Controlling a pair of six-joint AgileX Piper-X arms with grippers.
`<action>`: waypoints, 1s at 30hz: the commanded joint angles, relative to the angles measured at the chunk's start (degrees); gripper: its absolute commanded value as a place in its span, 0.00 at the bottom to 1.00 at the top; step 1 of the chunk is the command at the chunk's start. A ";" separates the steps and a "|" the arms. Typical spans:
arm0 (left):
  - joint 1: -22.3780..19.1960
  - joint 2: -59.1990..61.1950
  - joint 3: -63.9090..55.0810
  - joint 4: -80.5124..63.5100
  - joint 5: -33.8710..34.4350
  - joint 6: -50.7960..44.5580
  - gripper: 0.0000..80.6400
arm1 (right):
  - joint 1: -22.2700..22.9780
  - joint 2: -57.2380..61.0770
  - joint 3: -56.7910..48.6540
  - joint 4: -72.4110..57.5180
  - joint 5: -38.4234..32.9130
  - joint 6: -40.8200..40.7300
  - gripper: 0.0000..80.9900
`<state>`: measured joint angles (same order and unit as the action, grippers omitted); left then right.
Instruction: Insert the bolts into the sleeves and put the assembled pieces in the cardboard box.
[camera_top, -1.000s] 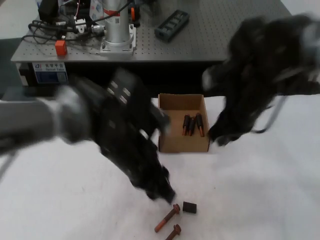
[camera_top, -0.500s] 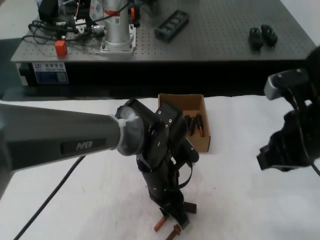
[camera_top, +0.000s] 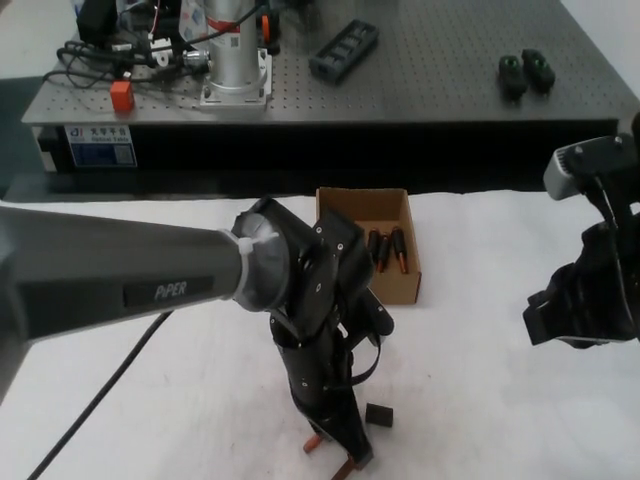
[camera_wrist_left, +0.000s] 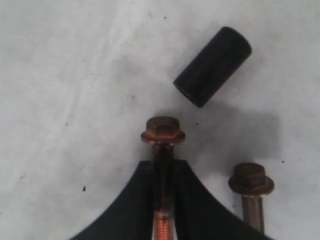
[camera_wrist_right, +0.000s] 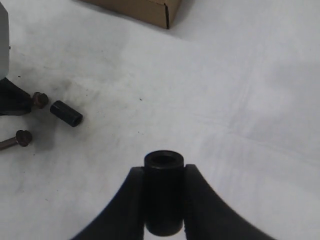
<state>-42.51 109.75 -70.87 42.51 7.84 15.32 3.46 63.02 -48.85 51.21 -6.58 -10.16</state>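
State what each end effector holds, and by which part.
Left end effector: copper-coloured hex-head bolt, gripped on its shank below the head. Right end effector: black cylindrical sleeve, pinched across its side wall.

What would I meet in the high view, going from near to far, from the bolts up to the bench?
Gripped bolt → loose sleeve → cardboard box → metal bench.
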 joint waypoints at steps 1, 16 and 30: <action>-0.17 -0.04 -0.65 -1.91 0.57 -2.16 0.01 | -0.31 -0.95 -0.11 0.32 -0.84 0.27 0.06; 3.28 -25.22 9.89 -24.05 8.89 -27.64 0.01 | 3.67 -14.70 14.03 -10.57 -24.99 17.17 0.06; 3.44 -36.01 23.32 -54.59 21.14 -47.84 0.01 | 18.06 -9.29 22.10 -51.21 -24.87 37.59 0.06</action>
<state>-39.08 74.43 -47.34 -10.16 28.42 -31.13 20.89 52.96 -26.77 5.61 -35.74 25.86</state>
